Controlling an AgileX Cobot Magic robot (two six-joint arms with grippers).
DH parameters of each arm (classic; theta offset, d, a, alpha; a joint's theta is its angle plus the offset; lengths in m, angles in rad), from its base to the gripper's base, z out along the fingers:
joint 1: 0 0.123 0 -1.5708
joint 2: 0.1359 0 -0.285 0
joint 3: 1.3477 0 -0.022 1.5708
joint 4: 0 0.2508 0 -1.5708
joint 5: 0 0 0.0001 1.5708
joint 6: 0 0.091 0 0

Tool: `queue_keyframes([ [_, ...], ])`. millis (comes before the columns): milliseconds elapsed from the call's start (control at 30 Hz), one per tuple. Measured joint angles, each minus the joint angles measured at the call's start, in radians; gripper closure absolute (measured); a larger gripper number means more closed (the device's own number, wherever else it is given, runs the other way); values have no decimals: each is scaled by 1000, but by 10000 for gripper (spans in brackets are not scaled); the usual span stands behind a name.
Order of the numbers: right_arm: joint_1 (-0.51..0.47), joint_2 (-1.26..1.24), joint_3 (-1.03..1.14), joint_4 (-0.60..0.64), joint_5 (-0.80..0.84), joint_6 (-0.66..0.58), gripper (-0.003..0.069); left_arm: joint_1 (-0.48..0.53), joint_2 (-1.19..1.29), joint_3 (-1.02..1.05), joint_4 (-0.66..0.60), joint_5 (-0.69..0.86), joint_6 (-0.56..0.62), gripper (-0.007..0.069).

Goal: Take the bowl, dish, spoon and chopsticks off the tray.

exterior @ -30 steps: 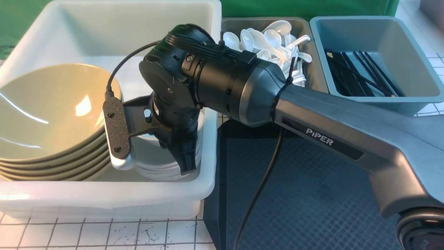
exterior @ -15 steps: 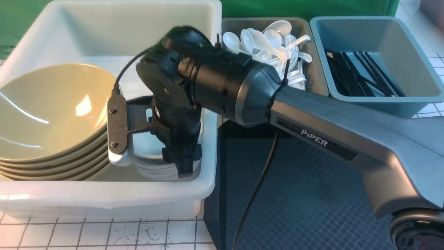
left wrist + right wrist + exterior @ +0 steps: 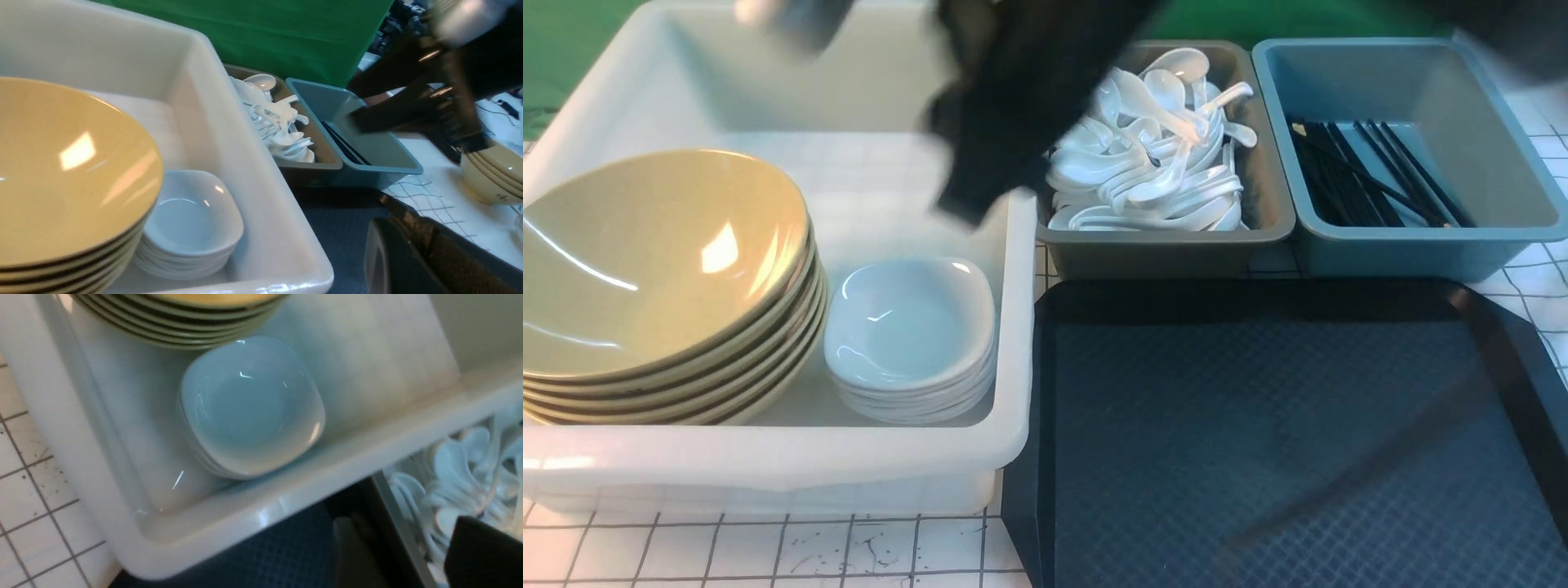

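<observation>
Green cloth hangs behind a white gridded worktop [image 3: 768, 547], and over it my right arm [image 3: 1013, 98] is a dark blur across the front view. The right wrist view shows my right end effector [image 3: 408, 526]. Its two dark fingers [image 3: 482, 555] stand apart, nothing between them, touching nothing, over the seam where the white tub [image 3: 253, 514] meets the grey tub [image 3: 380, 486]. My left end effector [image 3: 392, 245] sits low in the left wrist view, a dark textured block with a pale edge. Its jaws are pressed together on nothing.

Straight beneath the right wrist camera lies the dish [image 3: 249, 404], glossy white, squarish with rounded corners, topping a stack of its own kind. Beside it in the same tub, nearly touching, the bowl [image 3: 645, 253] crowns a tilted stack of wide, shiny olive-yellow bowls with dark rims.

Past the tub wall, the front view gives me smooth white ceramic spoons [image 3: 1152, 163] heaped in the grey tub. I can pick out the blue-marked spoon among them. Next over, thin black chopsticks [image 3: 1364, 175] lie slantwise in the blue tub [image 3: 1421, 237], a gold band glinting at one end.

Nearer me, the tray [image 3: 1258, 449] shows its black diamond-textured floor, raised rim and a cut corner.

Only the left wrist view catches one more thing: a second stack of beige bowls [image 3: 490, 179] out on the worktop beyond the blue tub.
</observation>
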Motion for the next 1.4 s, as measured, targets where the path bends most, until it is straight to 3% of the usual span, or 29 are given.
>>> queue_keyframes([
  [133,-3,-221,235,1,0,113,543,0,-59,102,-79,-70,12,625],
  [267,-3,-447,511,2,0,251,628,0,-183,227,-148,-182,38,625],
  [567,-3,-703,848,5,0,383,635,0,-278,423,-247,-318,41,625],
  [1133,-16,-728,868,5,0,384,624,0,-278,713,-264,-320,41,625],
  [1200,-40,-737,868,7,0,384,623,0,-278,737,-265,-318,41,625],
  [1300,-150,-802,907,5,-37,362,623,0,-278,745,-266,-359,41,625],
  [1400,-260,-893,1038,18,-232,302,623,0,-278,748,-266,-375,41,625],
])
